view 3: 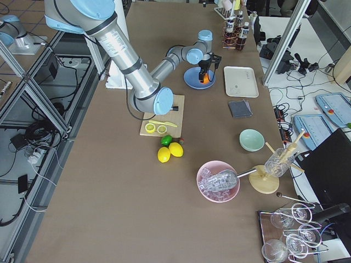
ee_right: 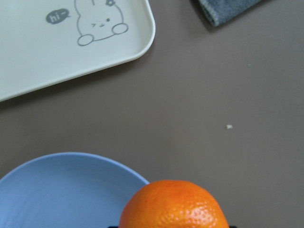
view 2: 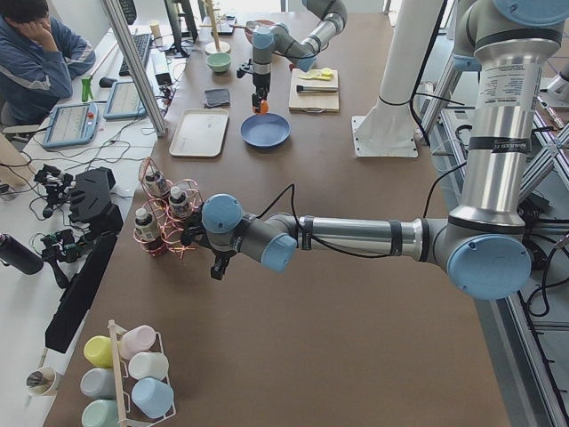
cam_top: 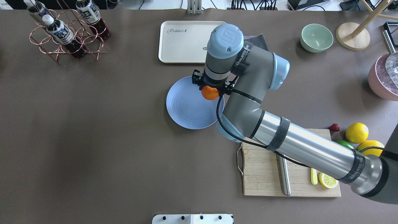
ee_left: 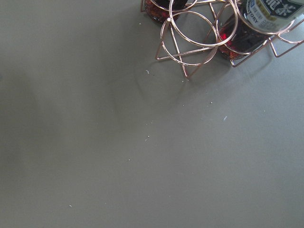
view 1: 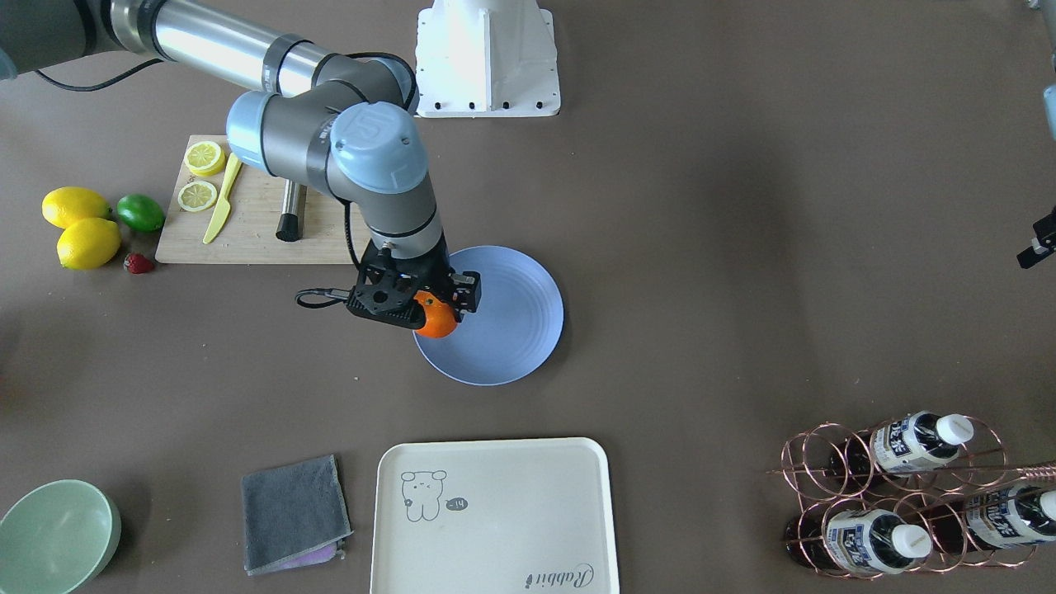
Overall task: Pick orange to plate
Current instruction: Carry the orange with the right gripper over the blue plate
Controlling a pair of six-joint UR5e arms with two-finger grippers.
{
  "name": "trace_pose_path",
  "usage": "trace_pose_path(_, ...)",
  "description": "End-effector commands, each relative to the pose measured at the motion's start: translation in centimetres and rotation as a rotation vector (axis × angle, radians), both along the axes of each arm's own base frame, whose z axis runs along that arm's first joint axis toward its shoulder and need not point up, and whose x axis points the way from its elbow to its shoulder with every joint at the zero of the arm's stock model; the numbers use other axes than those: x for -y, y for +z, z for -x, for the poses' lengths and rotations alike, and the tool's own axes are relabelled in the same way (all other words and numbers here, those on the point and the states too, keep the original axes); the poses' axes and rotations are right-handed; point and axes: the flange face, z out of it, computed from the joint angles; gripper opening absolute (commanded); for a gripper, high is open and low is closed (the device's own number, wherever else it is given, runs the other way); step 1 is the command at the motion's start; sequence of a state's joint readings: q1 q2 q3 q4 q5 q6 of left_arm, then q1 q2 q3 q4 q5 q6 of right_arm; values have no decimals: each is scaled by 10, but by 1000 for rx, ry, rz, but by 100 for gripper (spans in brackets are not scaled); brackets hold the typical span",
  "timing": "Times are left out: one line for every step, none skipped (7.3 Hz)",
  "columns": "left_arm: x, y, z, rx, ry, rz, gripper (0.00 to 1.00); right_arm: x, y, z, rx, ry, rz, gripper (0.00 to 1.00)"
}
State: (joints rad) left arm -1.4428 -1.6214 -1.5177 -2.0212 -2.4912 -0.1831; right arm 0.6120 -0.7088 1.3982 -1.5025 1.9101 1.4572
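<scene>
My right gripper (view 1: 431,312) is shut on the orange (view 1: 437,322), a small bright-orange fruit held just above the periwinkle-blue plate (view 1: 516,330). The fruit hangs over the plate's rim on the cutting-board side. From overhead the orange (cam_top: 210,93) shows under the wrist, at the plate's (cam_top: 186,109) upper right edge. The right wrist view has the orange (ee_right: 173,204) at the bottom and the plate (ee_right: 57,194) at lower left. My left gripper (view 2: 216,265) hovers by the bottle rack, far from the plate; it is wide open.
A cream tray (view 1: 495,511), a grey cloth (view 1: 293,511) and a pale green bowl (view 1: 54,536) lie beyond the plate. A wooden cutting board (view 1: 247,231) with lemon slices, two lemons (view 1: 82,227), a lime (view 1: 140,212) and a strawberry sit beside my right arm. A copper bottle rack (view 1: 899,495) stands far off.
</scene>
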Motion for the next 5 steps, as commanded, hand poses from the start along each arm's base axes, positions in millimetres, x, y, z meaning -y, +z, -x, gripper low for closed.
trace_pose_path(-5,3,4,-5,-4,6,98,-23,-17,58,-46,4,-24,0)
trace_pose_path(-5,4,6,-4,-8,8,98,-27,-16,61,-48,-1,-25,0)
trace_pose_path(-5,3,6,-5,-8,6,98,-29,-11,66,-61,-2,-27,0)
trace_pose_path(-5,3,6,-5,-8,6,98,-29,-6,70,-74,1,-33,0)
trace_pose_path(-5,4,6,-4,-8,8,98,-29,-3,70,-80,-4,-37,0)
